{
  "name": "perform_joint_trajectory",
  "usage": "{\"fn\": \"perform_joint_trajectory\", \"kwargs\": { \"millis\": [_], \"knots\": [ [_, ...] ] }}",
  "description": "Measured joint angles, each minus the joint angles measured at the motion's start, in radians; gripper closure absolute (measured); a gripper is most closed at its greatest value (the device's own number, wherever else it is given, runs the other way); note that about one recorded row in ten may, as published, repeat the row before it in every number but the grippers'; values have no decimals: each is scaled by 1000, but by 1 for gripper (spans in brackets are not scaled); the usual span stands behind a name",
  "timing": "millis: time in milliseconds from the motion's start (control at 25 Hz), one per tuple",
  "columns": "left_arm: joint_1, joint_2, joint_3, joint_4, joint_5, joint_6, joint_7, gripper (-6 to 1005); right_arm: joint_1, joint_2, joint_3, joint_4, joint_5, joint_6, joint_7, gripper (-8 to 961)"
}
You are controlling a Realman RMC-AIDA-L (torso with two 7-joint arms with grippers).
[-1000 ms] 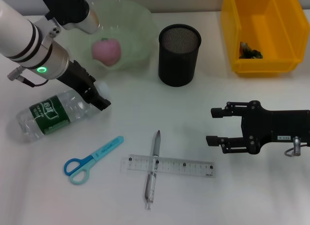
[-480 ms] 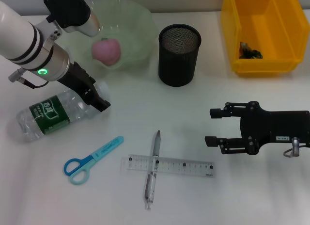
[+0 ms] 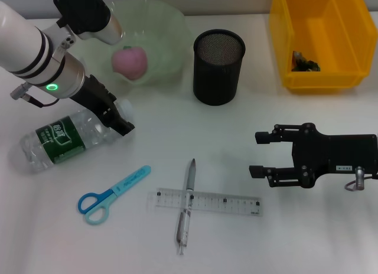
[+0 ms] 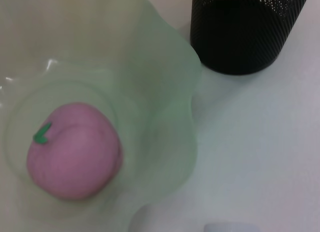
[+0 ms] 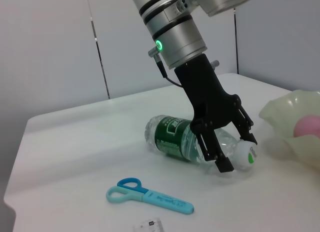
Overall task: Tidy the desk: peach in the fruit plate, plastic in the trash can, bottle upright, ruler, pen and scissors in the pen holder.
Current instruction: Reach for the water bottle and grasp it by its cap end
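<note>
The clear bottle (image 3: 62,138) with a green label lies on its side at the left; it also shows in the right wrist view as the bottle (image 5: 182,139). My left gripper (image 3: 121,117) is down at its neck, open, with a black finger on each side of the white cap (image 5: 246,155). The pink peach (image 3: 130,62) sits in the green fruit plate (image 3: 171,32). Blue scissors (image 3: 112,195), a clear ruler (image 3: 204,201) and a pen (image 3: 186,210) crossing it lie near the front. The black mesh pen holder (image 3: 218,66) stands at the middle back. My right gripper (image 3: 261,153) hovers open at the right.
A yellow bin (image 3: 331,79) at the back right holds a dark crumpled piece of plastic (image 3: 304,62). The left wrist view shows the peach (image 4: 72,152), the plate rim (image 4: 187,92) and the pen holder (image 4: 245,32) close together.
The left gripper has stayed still at the bottle's neck. The right gripper has stayed in place. The bottle has not moved.
</note>
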Motion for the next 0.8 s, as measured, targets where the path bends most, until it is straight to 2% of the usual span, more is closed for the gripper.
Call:
{"fn": "perform_joint_trajectory", "kwargs": {
  "millis": [600, 800],
  "knots": [
    [1, 0, 12, -2, 0, -7, 24, 277, 6, 0, 0, 0, 0, 0, 5, 225],
    [0, 0, 12, 1, 0, -8, 25, 381, 7, 0, 0, -2, 0, 0, 6, 226]
  ]
}}
